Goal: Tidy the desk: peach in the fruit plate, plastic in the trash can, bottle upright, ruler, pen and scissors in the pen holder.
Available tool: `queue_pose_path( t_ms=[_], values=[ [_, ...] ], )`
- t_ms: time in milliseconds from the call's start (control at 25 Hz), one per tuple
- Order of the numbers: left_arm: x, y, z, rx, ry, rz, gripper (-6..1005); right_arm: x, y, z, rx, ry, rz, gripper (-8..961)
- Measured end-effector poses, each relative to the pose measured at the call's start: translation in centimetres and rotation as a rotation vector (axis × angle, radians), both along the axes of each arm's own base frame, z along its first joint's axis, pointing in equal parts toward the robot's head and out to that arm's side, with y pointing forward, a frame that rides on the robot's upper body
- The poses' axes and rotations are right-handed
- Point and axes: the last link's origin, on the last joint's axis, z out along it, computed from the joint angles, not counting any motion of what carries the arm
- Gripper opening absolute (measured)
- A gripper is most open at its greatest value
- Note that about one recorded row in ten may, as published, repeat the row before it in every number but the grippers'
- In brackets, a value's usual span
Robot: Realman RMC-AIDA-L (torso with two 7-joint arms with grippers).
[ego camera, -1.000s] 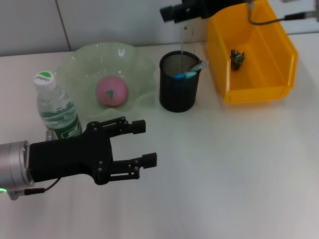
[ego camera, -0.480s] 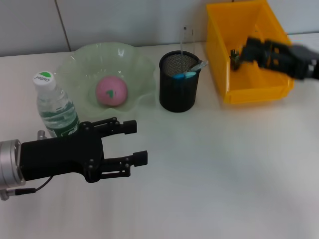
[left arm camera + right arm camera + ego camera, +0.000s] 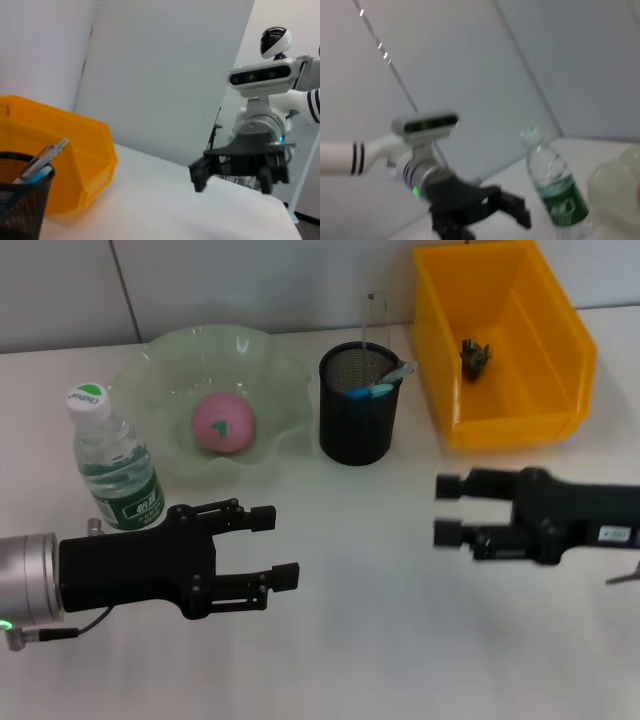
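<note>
head cam: I've got the left gripper (image 3: 275, 545) at 7 o'clock, spread and empty, right gripper (image 3: 447, 510) at 4 o'clock, also spread | peach (image 3: 223, 424) in the fruit plate (image 3: 160, 370), bottle (image 3: 112, 460) upright at 9, pen holder (image 3: 358, 418) centre-top, trash can (image 3: 560, 390) at 1 | left wrist: right gripper (image 3: 230, 172) over the surface (image 3: 165, 200) | right wrist: left gripper (image 3: 512, 210) beside bottle (image 3: 555, 192)

pink peach (image 3: 223, 424), yellow bin (image 3: 575, 350), black holder (image 3: 357, 425)

A pink peach (image 3: 223, 424) is sitting in the green fruit plate (image 3: 160, 370). Left of that plate, a capped bottle (image 3: 112, 462) is standing upright. Right of it, the black mesh pen holder (image 3: 358, 418) is holding a pen (image 3: 392, 376) and a clear ruler (image 3: 370, 318). Farther right, a dark scrap (image 3: 474, 357) is lying in the yellow trash can (image 3: 520, 420).
</note>
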Motion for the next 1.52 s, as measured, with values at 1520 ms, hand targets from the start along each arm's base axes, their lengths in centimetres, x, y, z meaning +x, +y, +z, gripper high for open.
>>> queue_pose_path(
  t_ms=[1520],
  values=[
    [-2.3, -1.2, 2.2, -0.056, 0.075, -0.032, 788, -0.6, -1.2, -3.3, 0.087, -0.055, 0.187, 767]
  ],
)
